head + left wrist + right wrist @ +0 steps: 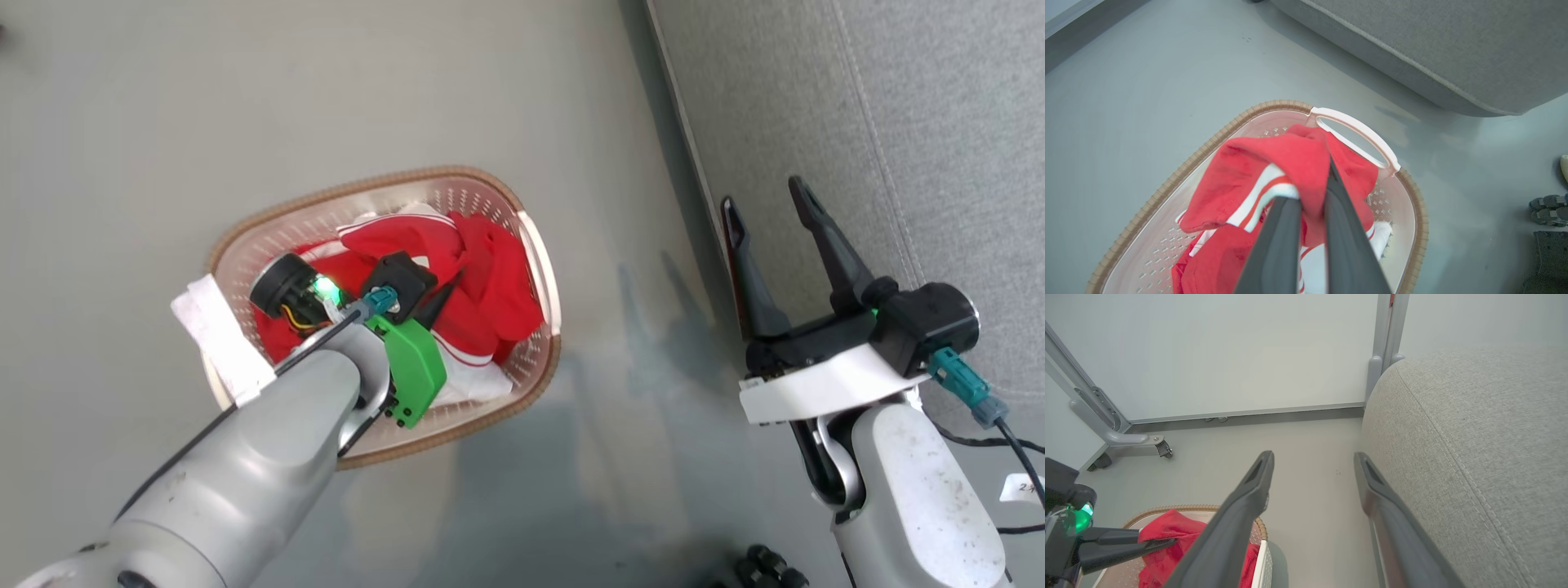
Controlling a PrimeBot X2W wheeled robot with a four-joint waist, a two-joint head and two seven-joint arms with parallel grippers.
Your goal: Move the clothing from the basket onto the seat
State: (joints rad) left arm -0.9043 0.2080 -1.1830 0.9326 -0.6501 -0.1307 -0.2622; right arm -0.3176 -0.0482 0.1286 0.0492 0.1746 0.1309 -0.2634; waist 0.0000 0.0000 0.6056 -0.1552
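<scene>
The cream basket (326, 200) with its brown rim stands on the grey floor, left of the seat (898, 122). Red clothing (490, 278) with white stripes lies heaped inside it. My left gripper (445, 298) reaches down into the basket. In the left wrist view its fingers (1286, 228) are shut on a fold of the red clothing (1257, 171), which bunches up above the basket rim (1208, 143). My right gripper (763, 204) hangs open and empty by the seat's edge. The right wrist view shows that gripper (1312, 457) over bare floor, the seat (1474, 437) at right and the basket (1180, 507) at lower left.
A white flap (216, 335) hangs over the basket's left end. The seat's rounded edge (1433, 49) lies just beyond the basket handle (1355, 130). A wheeled metal frame (1161, 447) stands by the far wall. Dark knobbly objects (1549, 204) sit on the floor near my base.
</scene>
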